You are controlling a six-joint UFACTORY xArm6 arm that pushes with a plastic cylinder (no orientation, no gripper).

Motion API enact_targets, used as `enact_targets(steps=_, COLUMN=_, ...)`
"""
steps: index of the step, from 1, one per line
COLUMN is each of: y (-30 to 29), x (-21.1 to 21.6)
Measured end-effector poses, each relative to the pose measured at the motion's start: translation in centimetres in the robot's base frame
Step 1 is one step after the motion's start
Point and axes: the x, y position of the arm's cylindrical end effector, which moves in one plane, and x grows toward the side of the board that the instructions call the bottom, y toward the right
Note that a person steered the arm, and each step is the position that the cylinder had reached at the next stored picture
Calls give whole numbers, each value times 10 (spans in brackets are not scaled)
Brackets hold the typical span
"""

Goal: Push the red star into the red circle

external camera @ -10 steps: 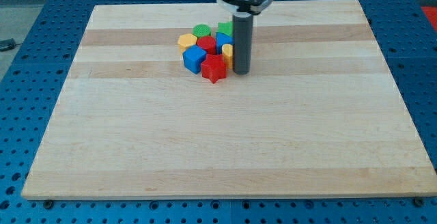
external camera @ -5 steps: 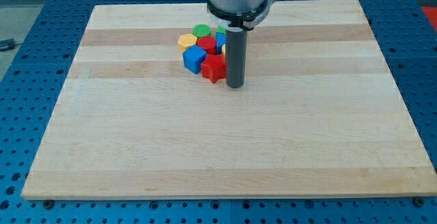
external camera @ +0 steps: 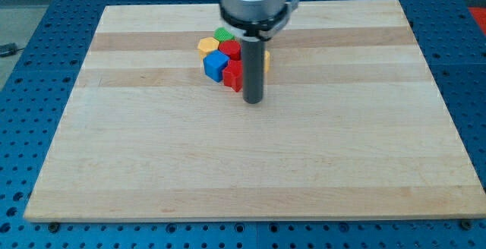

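One push remains: my tip (external camera: 254, 100) (a plain rod, no end effector to close) is moving around the red star (external camera: 234, 75) to get below it.

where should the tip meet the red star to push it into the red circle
There is nothing to grip with, so push. The red circle sits just above the red star in the view, so contact the star's lower edge and come from the view's bottom. My tip is already at the star's lower right, hiding its right side; it should probably shift slightly left first.

The rod (external camera: 254, 67) hides the red star's (external camera: 233, 75) right side and blocks behind.
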Motion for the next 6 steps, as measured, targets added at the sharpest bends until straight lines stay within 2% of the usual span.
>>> enact_targets(steps=1, y=-4, x=-18)
enact_targets(steps=4, y=-4, x=-37)
enact_targets(steps=6, y=13, x=6)
